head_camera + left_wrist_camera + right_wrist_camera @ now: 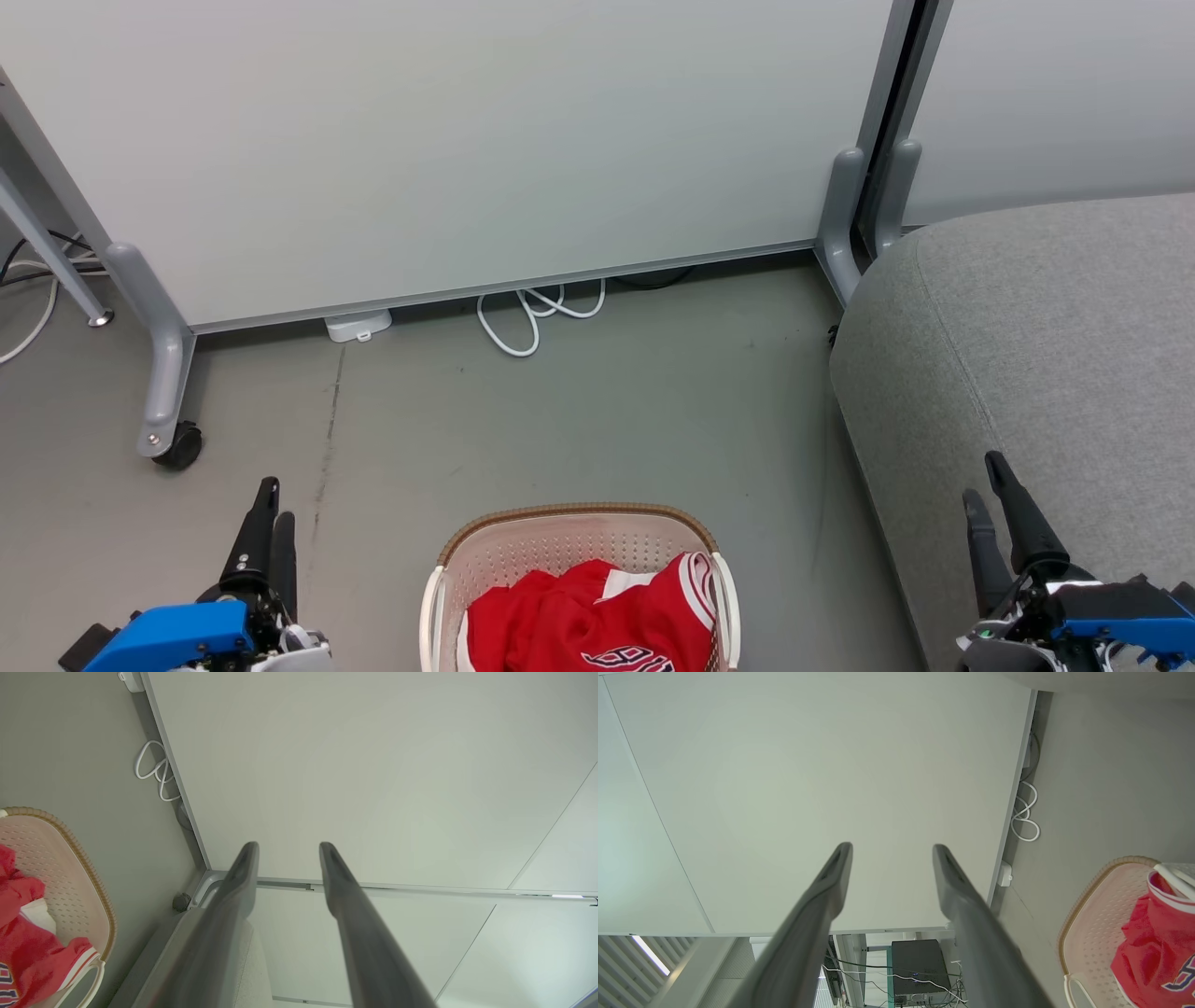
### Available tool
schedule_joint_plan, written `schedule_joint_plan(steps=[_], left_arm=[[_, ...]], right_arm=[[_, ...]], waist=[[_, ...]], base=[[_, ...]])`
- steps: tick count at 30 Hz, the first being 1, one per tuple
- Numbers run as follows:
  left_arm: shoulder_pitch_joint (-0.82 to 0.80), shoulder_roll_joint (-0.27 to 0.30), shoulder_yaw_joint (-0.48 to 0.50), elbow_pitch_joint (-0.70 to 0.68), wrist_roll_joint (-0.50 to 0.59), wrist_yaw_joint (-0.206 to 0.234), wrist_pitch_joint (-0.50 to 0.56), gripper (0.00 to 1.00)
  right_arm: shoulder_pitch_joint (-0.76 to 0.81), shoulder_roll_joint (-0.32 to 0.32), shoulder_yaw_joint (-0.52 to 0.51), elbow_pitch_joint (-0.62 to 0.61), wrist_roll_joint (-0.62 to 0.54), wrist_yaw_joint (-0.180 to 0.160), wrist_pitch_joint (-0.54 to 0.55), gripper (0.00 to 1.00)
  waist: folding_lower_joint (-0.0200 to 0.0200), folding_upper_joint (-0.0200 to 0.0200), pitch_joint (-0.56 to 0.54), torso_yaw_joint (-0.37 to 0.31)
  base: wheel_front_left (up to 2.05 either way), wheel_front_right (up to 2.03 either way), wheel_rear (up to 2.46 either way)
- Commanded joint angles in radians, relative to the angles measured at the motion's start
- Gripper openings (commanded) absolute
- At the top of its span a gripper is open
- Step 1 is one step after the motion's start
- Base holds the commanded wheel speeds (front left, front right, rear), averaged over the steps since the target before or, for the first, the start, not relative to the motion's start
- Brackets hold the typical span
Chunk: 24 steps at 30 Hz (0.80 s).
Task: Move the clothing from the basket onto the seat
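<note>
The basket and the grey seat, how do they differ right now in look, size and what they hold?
The basket is cream perforated plastic with a brown woven-look rim; the seat is grey stitched fabric. The basket is far smaller than the seat. The basket holds the red clothing; the seat's visible part carries none. Both have rounded edges and stand on the floor.

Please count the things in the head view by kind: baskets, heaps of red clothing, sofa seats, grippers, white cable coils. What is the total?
Baskets: 1, the basket
Heaps of red clothing: 1, the clothing, inside the basket
Sofa seats: 1, the seat
Grippers: 2, the left gripper and the right gripper
White cable coils: 1, the cable, on the floor
Total: 6
</note>
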Motion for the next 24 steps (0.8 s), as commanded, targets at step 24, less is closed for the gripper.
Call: schedule_joint_plan(steps=[24], left_arm=[[-0.027,0.003,-0.027,-0.065,0.264,0.000,-0.112,1.00]], right_arm=[[-0.018,-0.003,0.041,-0.035,-0.248,0.001,-0.112,1.00]], waist=[[0.0000,0.0000,0.007,0.005]], base=[[0.00,0.00,0.00]])
